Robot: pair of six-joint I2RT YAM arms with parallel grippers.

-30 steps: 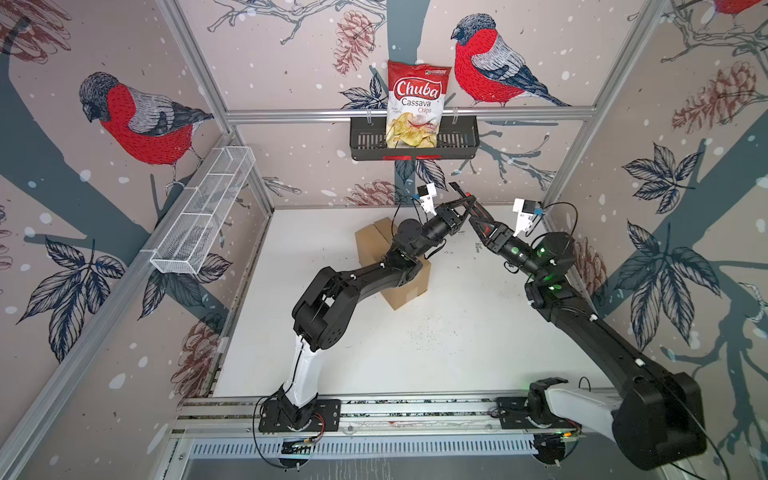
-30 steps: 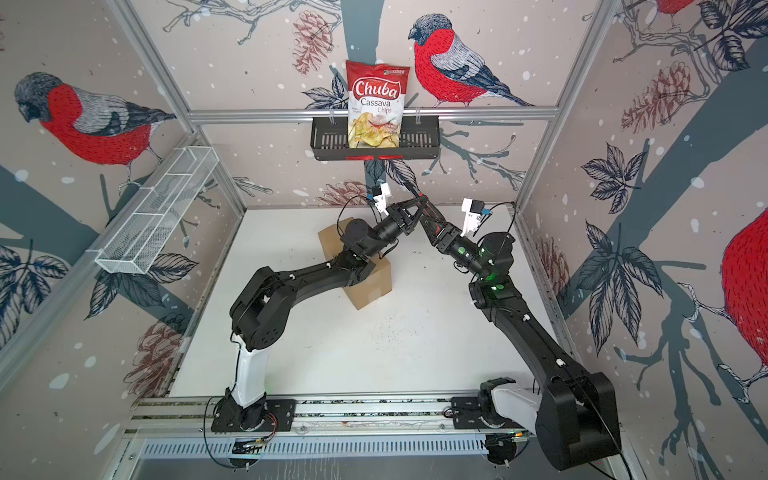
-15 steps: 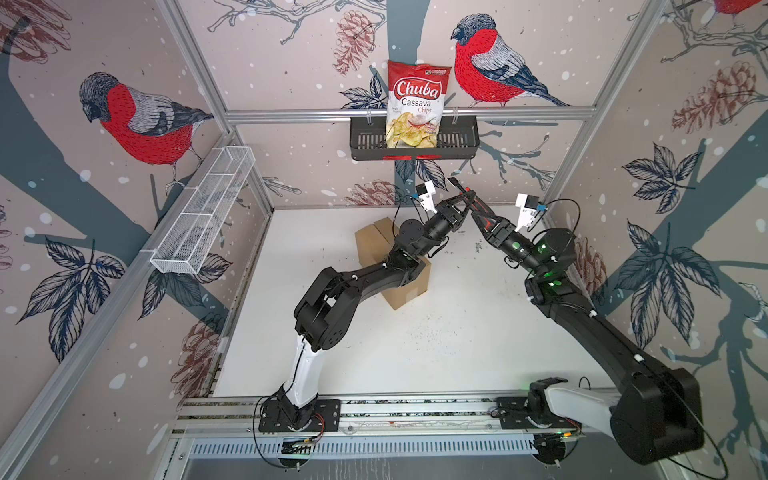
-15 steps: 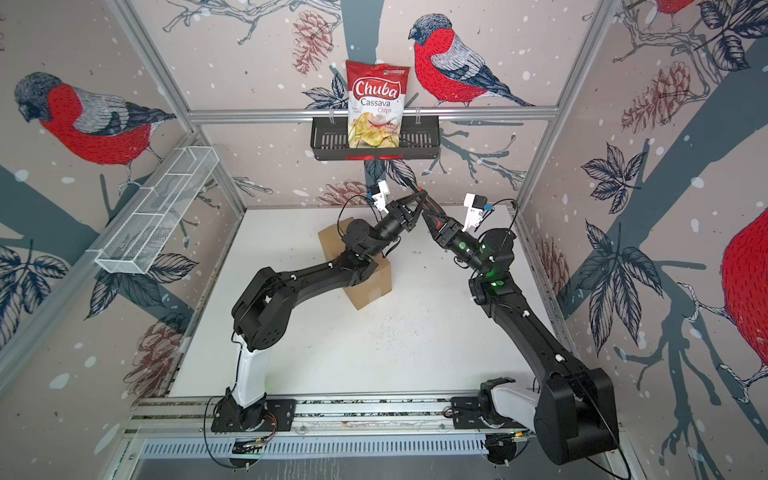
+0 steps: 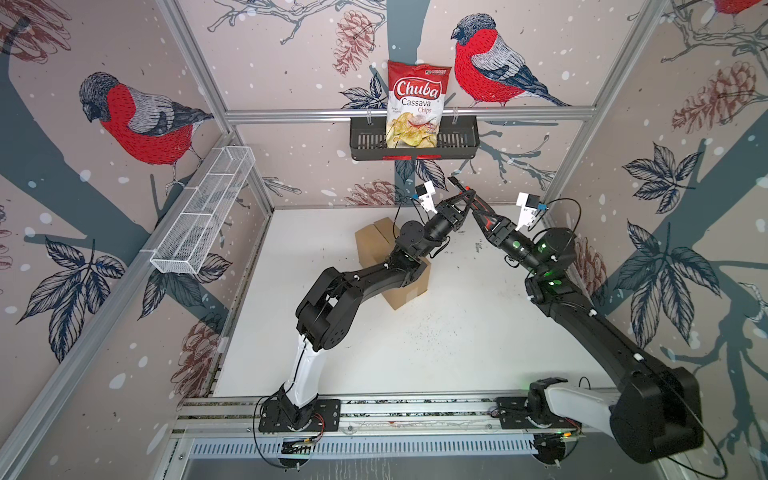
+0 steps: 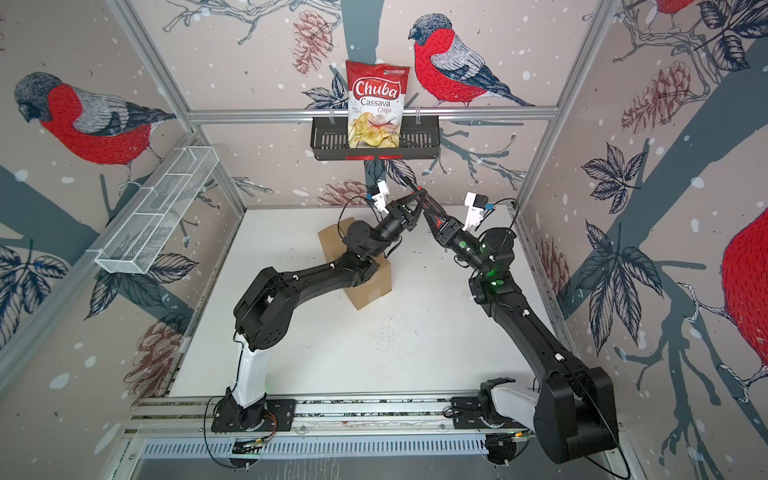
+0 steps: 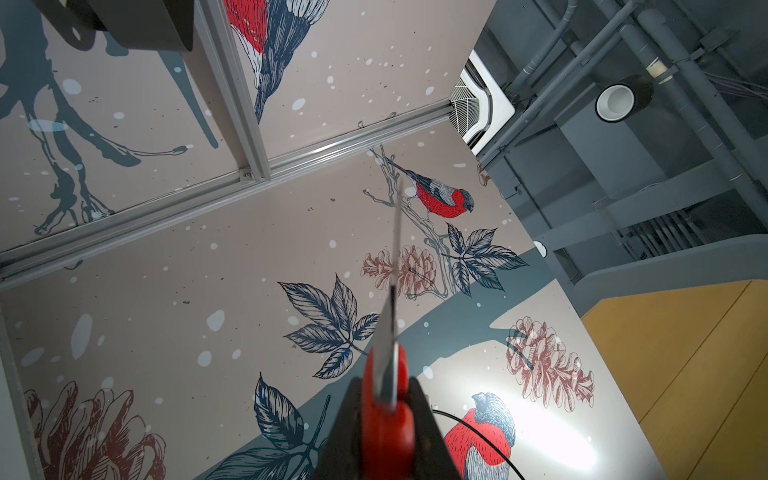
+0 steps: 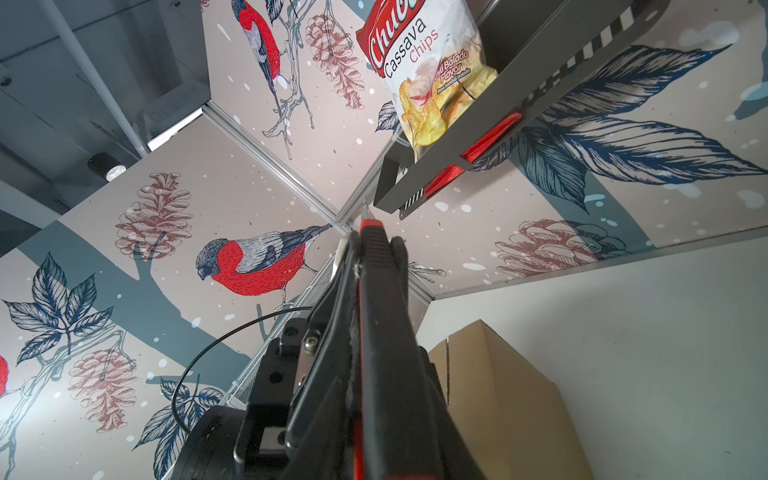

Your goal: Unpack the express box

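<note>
Red-and-black utility knife (image 5: pixel 481 206): left gripper (image 5: pixel 467 194) and right gripper (image 5: pixel 478 212) jaws both clamping it; brown cardboard express box (image 5: pixel 407 291) sitting near tabletop's (image 5: pixel 457 353) far edge

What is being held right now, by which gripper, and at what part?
A red-and-black utility knife, in mid-air. The left gripper clamps its red front end, with the blade sticking out past the fingertips. The right gripper grips the handle.
</note>
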